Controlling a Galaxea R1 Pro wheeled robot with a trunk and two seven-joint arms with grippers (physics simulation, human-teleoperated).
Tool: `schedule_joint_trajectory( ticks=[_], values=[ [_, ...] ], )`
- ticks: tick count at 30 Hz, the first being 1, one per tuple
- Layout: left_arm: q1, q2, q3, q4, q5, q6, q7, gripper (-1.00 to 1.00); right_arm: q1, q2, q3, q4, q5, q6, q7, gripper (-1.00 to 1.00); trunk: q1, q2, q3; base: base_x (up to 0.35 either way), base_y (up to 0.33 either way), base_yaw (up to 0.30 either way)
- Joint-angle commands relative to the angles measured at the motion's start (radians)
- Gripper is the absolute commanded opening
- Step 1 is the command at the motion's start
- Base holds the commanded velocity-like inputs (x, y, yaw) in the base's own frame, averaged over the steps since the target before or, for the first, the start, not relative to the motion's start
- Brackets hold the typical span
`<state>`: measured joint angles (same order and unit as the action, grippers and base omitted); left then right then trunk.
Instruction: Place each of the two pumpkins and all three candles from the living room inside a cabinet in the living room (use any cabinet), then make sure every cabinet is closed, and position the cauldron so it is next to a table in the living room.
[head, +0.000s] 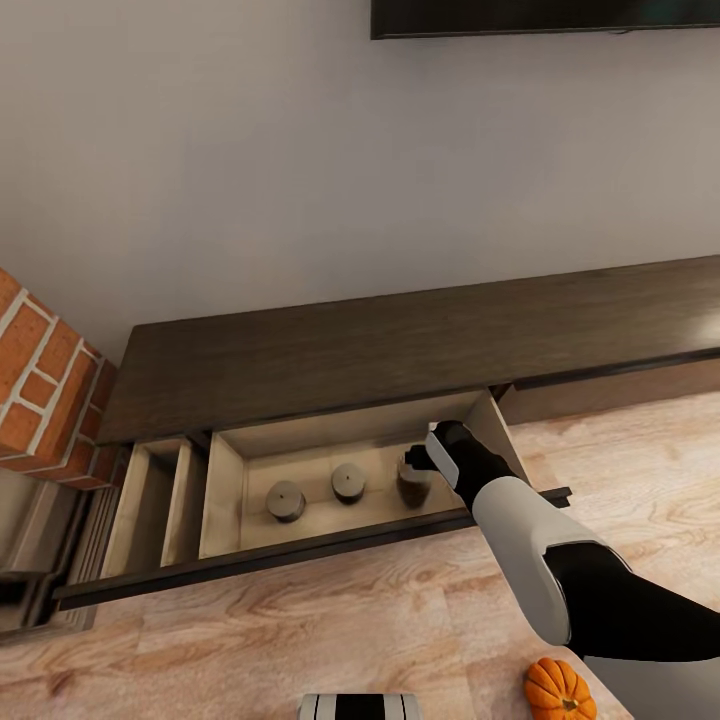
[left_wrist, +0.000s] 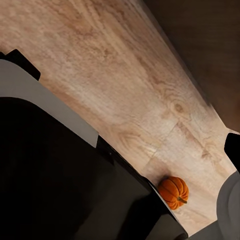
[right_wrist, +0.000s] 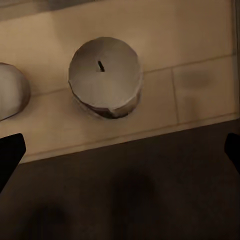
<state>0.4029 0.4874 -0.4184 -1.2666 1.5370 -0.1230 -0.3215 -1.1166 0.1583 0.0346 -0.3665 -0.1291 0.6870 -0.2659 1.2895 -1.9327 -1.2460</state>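
Wood floor; cabinet (head: 400, 345) drawer (head: 222, 490) open w/ 3 candles (head: 349, 483) inside.

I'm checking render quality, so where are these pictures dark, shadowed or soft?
Head view: evenly lit, with the open cabinet drawer shaded toward its back. Left wrist view: a large dark robot part in the foreground, the pumpkin bright. Right wrist view: dim and soft, with a dark shadow band below the candle.

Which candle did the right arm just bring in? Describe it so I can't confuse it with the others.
Find the long dark cabinet under the wall, then its pulled-out drawer. Three candles stand in a row there; yours is the candle at the right end, directly beneath the right gripper.
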Motion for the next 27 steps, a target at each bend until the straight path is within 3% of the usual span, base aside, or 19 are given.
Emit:
schedule_joint_trajectory(
  ticks=[1,8,19,24,27],
  values=[
    [0.0,0.001,-0.003,0.0,0.01,-0.005,-0.004,1.0,0.0,0.0,0.004,-0.001,-0.011,0.003,-0.008,1.0,0.0,0.0,0.0,0.0,0.0,0.0],
    [0.0,0.0,-0.004,0.006,0.011,-0.011,-0.003,1.0,0.0,0.0,0.004,-0.003,-0.011,0.003,-0.008,1.0,0.0,0.0,0.0,0.0,0.0,0.0],
    [0.0,-0.001,-0.003,0.02,0.012,-0.014,-0.001,1.0,0.005,-0.002,0.003,-0.027,-0.01,0.009,-0.001,1.0,-0.042,0.077,0.034,0.0,0.0,0.0],
    [0.0,-0.001,-0.003,0.022,0.012,-0.014,0.0,1.0,0.031,-0.006,0.005,-0.186,-0.011,0.071,0.003,1.0,-0.046,0.084,0.037,0.0,0.0,0.0],
    [-0.001,-0.001,-0.003,0.024,0.012,-0.013,0.0,1.0,0.102,-0.008,0.007,-0.331,-0.012,0.174,0.006,1.0,-0.046,0.084,0.037,0.0,0.0,0.0]
  ],
)
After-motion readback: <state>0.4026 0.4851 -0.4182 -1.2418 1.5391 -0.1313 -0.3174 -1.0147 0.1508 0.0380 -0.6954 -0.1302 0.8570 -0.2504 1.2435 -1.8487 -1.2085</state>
